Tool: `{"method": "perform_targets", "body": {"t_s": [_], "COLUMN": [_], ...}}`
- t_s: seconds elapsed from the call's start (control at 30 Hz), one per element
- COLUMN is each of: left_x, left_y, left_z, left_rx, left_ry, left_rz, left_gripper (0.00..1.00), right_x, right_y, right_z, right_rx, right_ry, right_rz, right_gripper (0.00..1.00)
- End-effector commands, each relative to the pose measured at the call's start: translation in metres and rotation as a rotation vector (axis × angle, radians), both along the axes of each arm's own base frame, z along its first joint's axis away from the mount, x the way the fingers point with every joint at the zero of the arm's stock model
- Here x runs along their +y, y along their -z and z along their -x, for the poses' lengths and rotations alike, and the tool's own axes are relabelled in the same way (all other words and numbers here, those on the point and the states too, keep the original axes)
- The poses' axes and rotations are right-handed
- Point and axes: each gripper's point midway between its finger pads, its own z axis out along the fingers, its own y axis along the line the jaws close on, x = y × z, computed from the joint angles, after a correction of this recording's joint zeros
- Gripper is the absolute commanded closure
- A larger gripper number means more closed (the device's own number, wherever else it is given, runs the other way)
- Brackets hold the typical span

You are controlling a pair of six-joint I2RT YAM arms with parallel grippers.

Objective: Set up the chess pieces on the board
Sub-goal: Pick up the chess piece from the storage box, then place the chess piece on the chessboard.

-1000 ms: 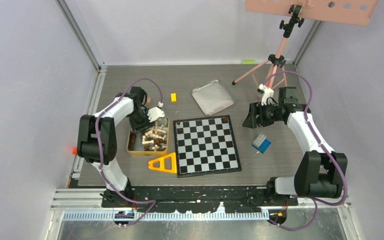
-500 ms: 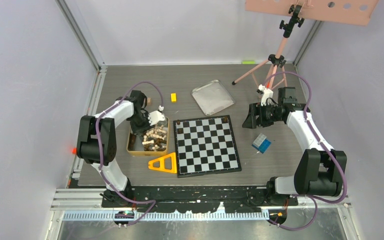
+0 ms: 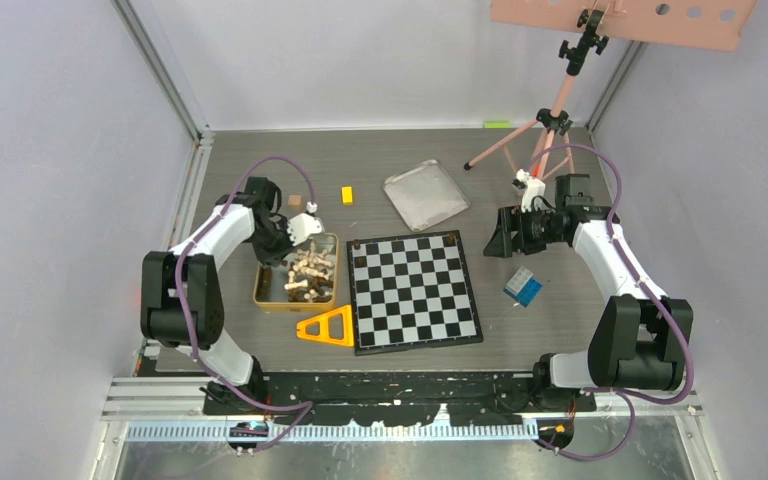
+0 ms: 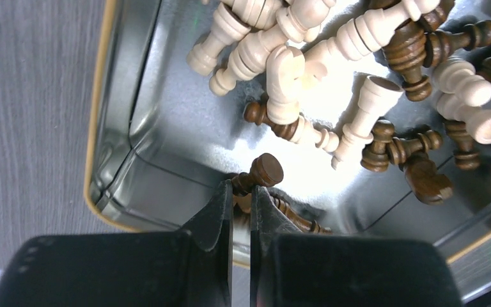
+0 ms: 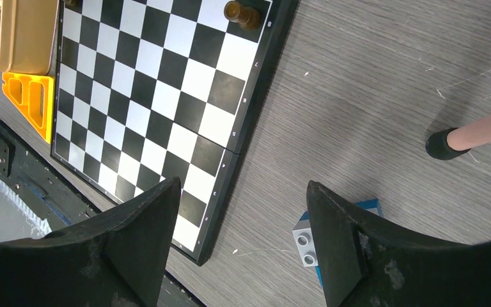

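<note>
Gold-coloured metal forms the rectangular tin (image 3: 268, 290) that sits on the grey wood-grain table (image 3: 240, 180), just beside the left edge of the board (image 3: 415, 295). Most of the chess pieces (image 3: 310, 272) lie jumbled inside it, pale and dark brown ones tipped on their sides and heaped toward the side nearest the board. The left gripper (image 4: 241, 190) hangs over the far end of the tin. Its jaws are drawn together to a thin slit, pinching the slim end of a dark brown chessman (image 4: 265, 171) whose round end sticks out past the fingertips. The black-and-white board lies flat near the middle of the table and carries only 3 pieces: two dark ones at the far-left corner and a dark far-right corner piece (image 5: 241, 14). The right gripper (image 5: 243, 236) hovers off the board's right side with its jaws spread wide and nothing between them. Below it is bare table, with a blue brick (image 3: 523, 287) close by. An orange triangle (image 3: 327, 328) lies in front of the tin, touching the board's left border. A silver tin lid (image 3: 425, 195) and a yellow block (image 3: 347, 194) rest farther back. A pink tripod (image 3: 550, 130) stands at the far right.
</note>
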Motion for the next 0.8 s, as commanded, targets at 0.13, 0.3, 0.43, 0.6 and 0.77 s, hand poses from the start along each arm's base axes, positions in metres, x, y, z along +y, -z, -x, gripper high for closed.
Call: {"method": "perform_targets", "body": {"t_s": [0.13,0.3,0.43,0.6,0.77], "left_x": [-0.021,-0.076,-0.130,-0.200,-0.243], "left_y": [-0.037,-0.083,-0.099,-0.127,-0.144], "left_z": [0.011,0.014,0.020,0.028,0.033], "left_rx": [-0.048,-0.010,0.068,0.241,0.440], "left_ry": [-0.061,-0.133,-0.151,-0.159,-0.169], "left_rz": [0.149,0.390,0.474,0.627,0.738], "left_gripper": [1.00,1.00,1.00,1.00,1.00], "right_x": [0.008,0.032,0.073,0.126,0.166], "right_y": [-0.022,-0.044,-0.061,-0.086,-0.104], "right_z": [-0.012,-0.019,-0.019,-0.025,-0.026], "right_rx": [-0.058,-0.132,-0.172,-0.178,-0.137], "right_ry": [-0.025,-0.090,-0.218,-0.300,-0.331], "right_rz": [-0.052,-0.071,-0.112,-0.289,-0.455], "right_gripper": [0.24,0.24,0.24,0.23,0.23]}}
